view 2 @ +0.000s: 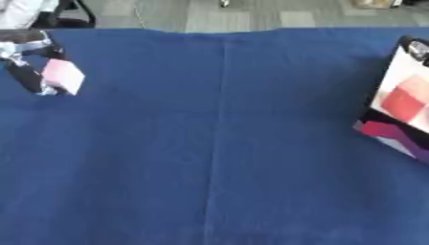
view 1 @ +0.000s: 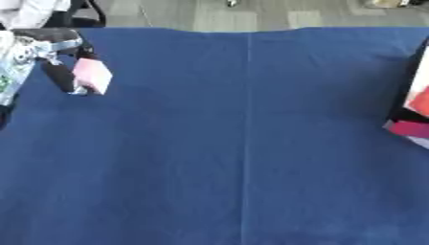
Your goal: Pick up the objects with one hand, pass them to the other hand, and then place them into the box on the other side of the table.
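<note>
**A:** So where's the action? All I get is a big dark blue cloth-covered table (view 1: 251,143) with a pale crease running near to far down the middle.

**B:** Far left corner. The robot's left hand (view 1: 59,72), black fingers with silvery bits, comes in from the left edge and has its fingers curled round a small pale pink block (view 1: 92,75). The block sits tilted, one corner pointing down toward the cloth.

**A:** Is it off the table or resting on it?

**B:** Honestly can't say for sure, that corner is pretty smeared. It looks like it's in the hand just above the cloth, but I wouldn't swear to it.

**A:** And the box?

**B:** Over at the right edge, about mid-depth. It's a white box with red and pink patches and a dark rim (view 2: 400,103), cut off by the edge of the frame; the right eye view shows more of it. It's well apart from the pink block, basically the whole width of the table between them.

**A:** Right hand?

**B:** Doesn't show in either view. Past the far edge of the table there's just grey floor (view 1: 251,14), and something white at the far left corner above the arm that I can't make out.
</note>
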Robot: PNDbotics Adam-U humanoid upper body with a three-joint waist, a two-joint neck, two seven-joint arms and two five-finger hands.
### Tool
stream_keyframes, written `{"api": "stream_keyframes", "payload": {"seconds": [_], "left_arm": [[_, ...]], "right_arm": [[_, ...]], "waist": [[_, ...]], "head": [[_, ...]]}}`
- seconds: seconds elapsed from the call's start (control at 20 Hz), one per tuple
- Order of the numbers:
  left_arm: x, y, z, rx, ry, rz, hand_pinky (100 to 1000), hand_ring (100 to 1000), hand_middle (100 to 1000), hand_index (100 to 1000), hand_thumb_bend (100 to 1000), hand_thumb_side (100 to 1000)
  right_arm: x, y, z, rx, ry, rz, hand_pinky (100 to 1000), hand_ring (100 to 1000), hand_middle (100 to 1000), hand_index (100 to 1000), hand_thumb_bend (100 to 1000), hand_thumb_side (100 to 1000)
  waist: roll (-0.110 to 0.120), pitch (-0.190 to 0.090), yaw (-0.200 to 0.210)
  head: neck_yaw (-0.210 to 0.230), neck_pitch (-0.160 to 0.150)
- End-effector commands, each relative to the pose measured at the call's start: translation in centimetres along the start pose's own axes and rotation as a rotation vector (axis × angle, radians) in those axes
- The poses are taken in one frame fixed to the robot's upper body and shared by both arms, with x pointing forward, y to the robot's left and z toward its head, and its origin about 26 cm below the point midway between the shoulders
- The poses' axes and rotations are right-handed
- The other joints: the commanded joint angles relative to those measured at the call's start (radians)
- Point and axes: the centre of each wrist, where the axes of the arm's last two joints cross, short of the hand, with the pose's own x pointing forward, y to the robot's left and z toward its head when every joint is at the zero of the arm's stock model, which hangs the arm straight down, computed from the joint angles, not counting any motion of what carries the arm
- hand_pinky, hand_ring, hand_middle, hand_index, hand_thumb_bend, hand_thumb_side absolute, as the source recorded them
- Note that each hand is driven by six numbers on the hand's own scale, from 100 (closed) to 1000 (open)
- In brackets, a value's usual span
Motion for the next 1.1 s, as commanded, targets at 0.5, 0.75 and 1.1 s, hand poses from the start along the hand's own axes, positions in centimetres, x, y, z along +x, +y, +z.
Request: {"api": "stream_keyframes", "payload": {"seconds": [0.5, 0.75, 1.1], "left_arm": [[2.2, 2.2, 2.5, 0.161, -0.131, 0.135, 769, 651, 488, 465, 100, 100], [3.7, 1.5, 2.3, 0.202, -0.164, 0.24, 764, 640, 482, 473, 100, 100], [5.5, 0.6, 2.0, 0.241, -0.189, 0.453, 759, 629, 473, 483, 100, 100]], "right_arm": [[3.4, -1.3, -0.7, 0.003, -0.107, -0.001, 927, 826, 784, 871, 460, 149], [6.2, -0.5, -0.7, 0.054, -0.193, 0.004, 927, 830, 793, 879, 478, 154], [11.5, 1.5, -0.6, 0.162, -0.338, 0.041, 927, 836, 803, 883, 498, 146]], "waist": [[0.002, -0.055, 0.005], [0.002, -0.061, 0.004], [0.003, -0.066, 0.0]], "head": [[-0.056, 0.001], [-0.071, 0.002], [-0.094, 0.006]]}}
